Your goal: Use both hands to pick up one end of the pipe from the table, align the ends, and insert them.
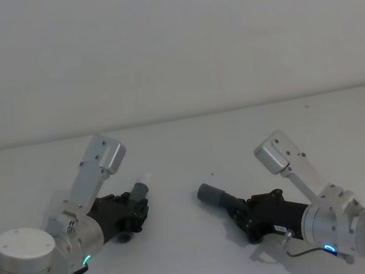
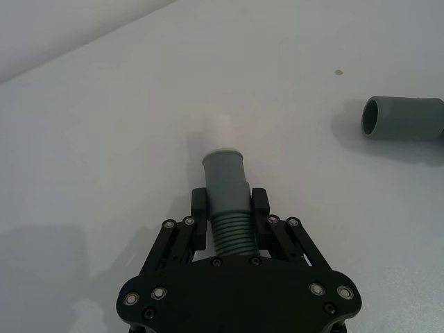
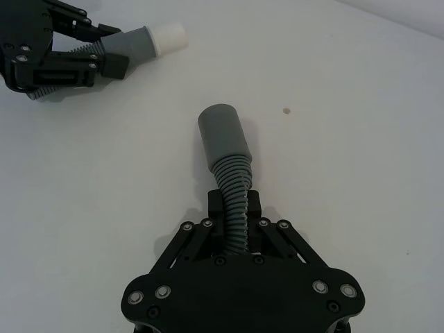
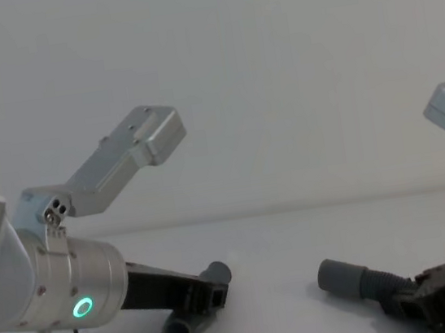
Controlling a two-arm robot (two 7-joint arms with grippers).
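On the white table (image 1: pixel 188 261) my left gripper (image 1: pixel 136 205) is shut on the ribbed part of the short pipe piece (image 2: pixel 229 222). Its grey cuff (image 2: pixel 225 173) and pale tip (image 2: pixel 220 129) stick out past the fingers (image 2: pixel 200 211). My right gripper (image 1: pixel 241 207) is shut on the ribbed hose of the longer piece (image 3: pixel 236 201), and the wide grey socket cuff (image 3: pixel 222 135) reaches forward from it. The two ends point roughly toward each other with a gap of bare table between them. Seen from the chest, the socket cuff (image 4: pixel 342 275) lies low on the right and the short piece (image 4: pixel 217 273) on the left.
A pale grey wall (image 1: pixel 167 42) rises behind the table. A small dark speck (image 3: pixel 286 109) marks the table near the socket cuff. The left arm's green ring light (image 4: pixel 81 308) glows at the lower left.
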